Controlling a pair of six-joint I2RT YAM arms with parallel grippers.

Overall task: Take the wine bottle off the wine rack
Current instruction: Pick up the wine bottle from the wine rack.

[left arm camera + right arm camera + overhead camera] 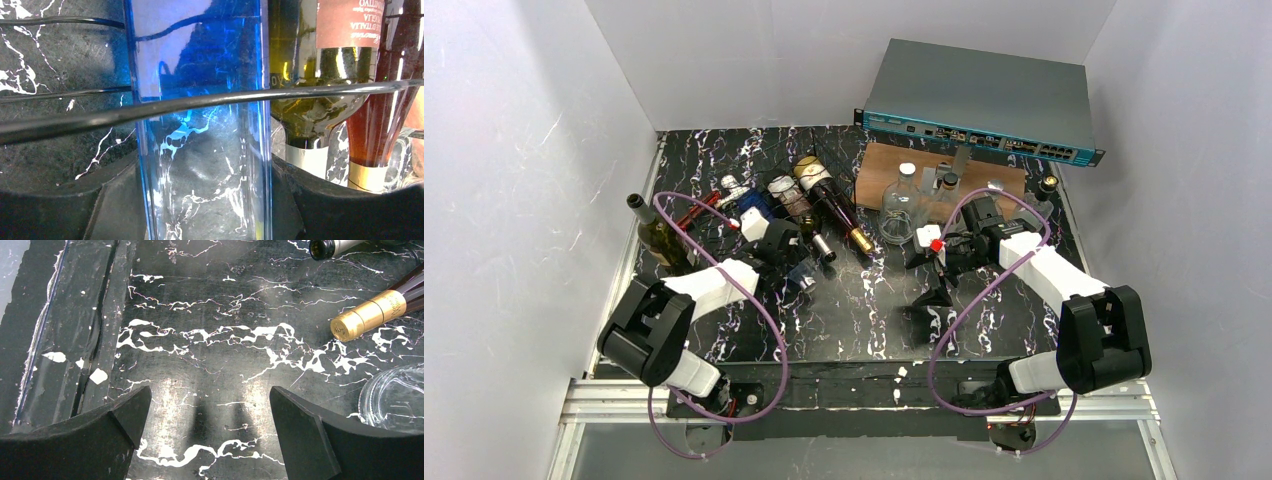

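Observation:
A blue glass wine bottle (pixel 200 100) lies on the wine rack, whose thin black wire (pixel 75 120) crosses in front of it. In the top view the bottle (pixel 752 207) is in the row by my left gripper. My left gripper (pixel 782 250) reaches into the rack, and its dark fingers (pixel 115 210) are on both sides of the blue bottle, closing on it. My right gripper (pixel 931 278) hangs over bare tabletop at the middle right. Its jaws (pixel 210 410) are wide open with nothing between them.
Beside the blue bottle lie a green bottle with a brown label (pixel 310 75) and a red-brown, gold-capped one (pixel 834 205). An olive bottle (pixel 659 235) stands at the left edge. Clear glass bottles (pixel 904 200) stand by a wooden board under a grey network switch (pixel 984 100).

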